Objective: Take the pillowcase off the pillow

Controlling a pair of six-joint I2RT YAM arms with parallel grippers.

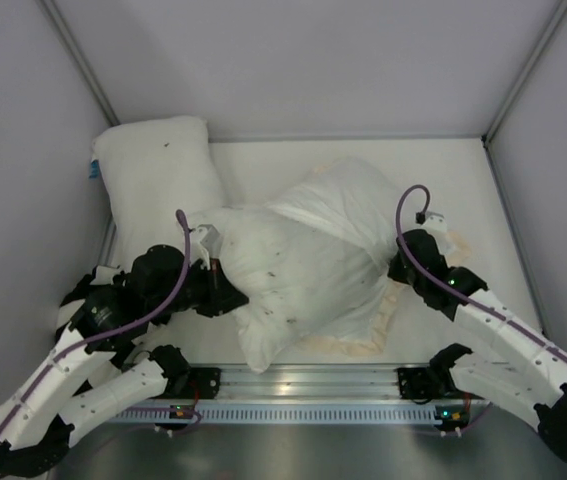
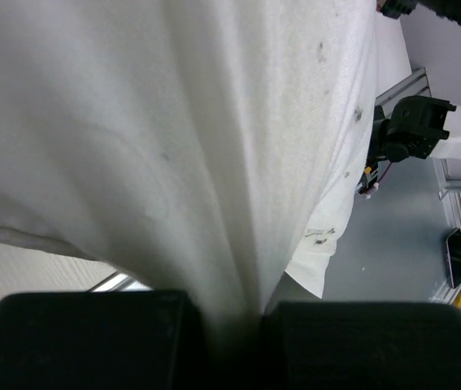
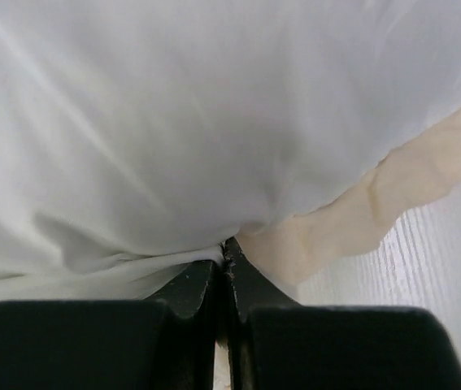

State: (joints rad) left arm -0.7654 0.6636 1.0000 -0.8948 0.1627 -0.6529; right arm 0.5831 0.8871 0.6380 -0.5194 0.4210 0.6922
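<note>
Your left gripper is clenched on the pillow, which lies in the middle of the table, its white skin flecked with small dark specks. In the left wrist view you see that skin pulled into long folds that run down into the narrow gap between the black fingers. The pillowcase lies cream-white face up, bunched over the pillow's far right end, and its cream ruffled trim spills out along the pillow's right and near sides. Your right gripper sits at that right side. Its fingertips are pressed together, and creases in the white cloth gather to them just beside the trim, so it appears to pinch a thin fold of the pillowcase (the fold itself is barely visible). A second white pillow rests in the far left corner, close beside the first.
</note>
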